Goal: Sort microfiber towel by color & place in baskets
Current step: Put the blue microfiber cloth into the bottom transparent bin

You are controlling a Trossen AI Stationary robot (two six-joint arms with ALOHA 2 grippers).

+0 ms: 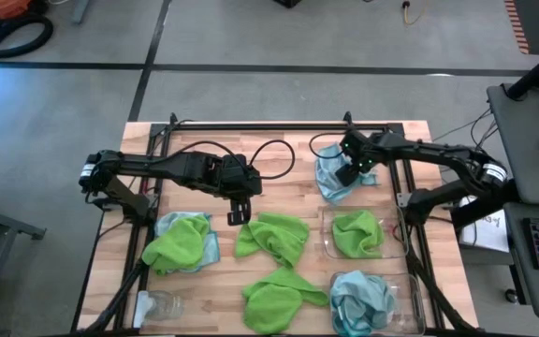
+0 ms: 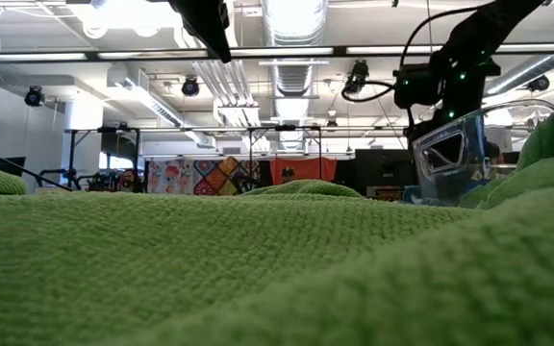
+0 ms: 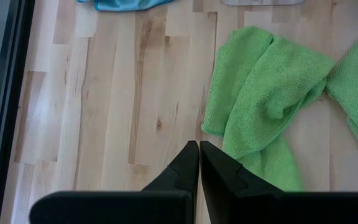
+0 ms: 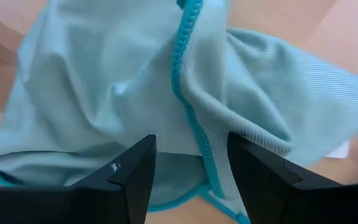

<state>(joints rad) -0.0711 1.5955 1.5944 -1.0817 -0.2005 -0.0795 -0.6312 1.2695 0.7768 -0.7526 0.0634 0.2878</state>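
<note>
The pale blue towel [image 1: 333, 180] lies crumpled on the far right of the table, and my open right gripper [image 1: 348, 174] [image 4: 191, 144] is low over it. My left gripper [image 1: 240, 212] [image 3: 199, 149] is shut and holds nothing. It hangs over bare wood beside the left edge of a lime green towel [image 1: 271, 236] [image 3: 263, 99]. Another green towel [image 1: 279, 296] lies nearer. A third one [image 1: 178, 243] rests on a blue towel [image 1: 210, 245]. One basket [image 1: 326, 245] holds a green towel [image 1: 357, 232], the other basket [image 1: 414, 298] a blue one [image 1: 363, 298]. My right gripper comes at the blue towel from above, and its fingers [image 4: 135, 168] stand on either side of a raised fold with a turquoise hem [image 4: 188, 99]. Whether they touch the cloth, I cannot tell. The towel lies slack on the table.
A small clear glass jar [image 1: 162, 304] lies near the table's near left corner. Black frame rails [image 1: 251, 124] run along the table's far edge and sides. A green towel [image 2: 258, 269] fills most of the low view.
</note>
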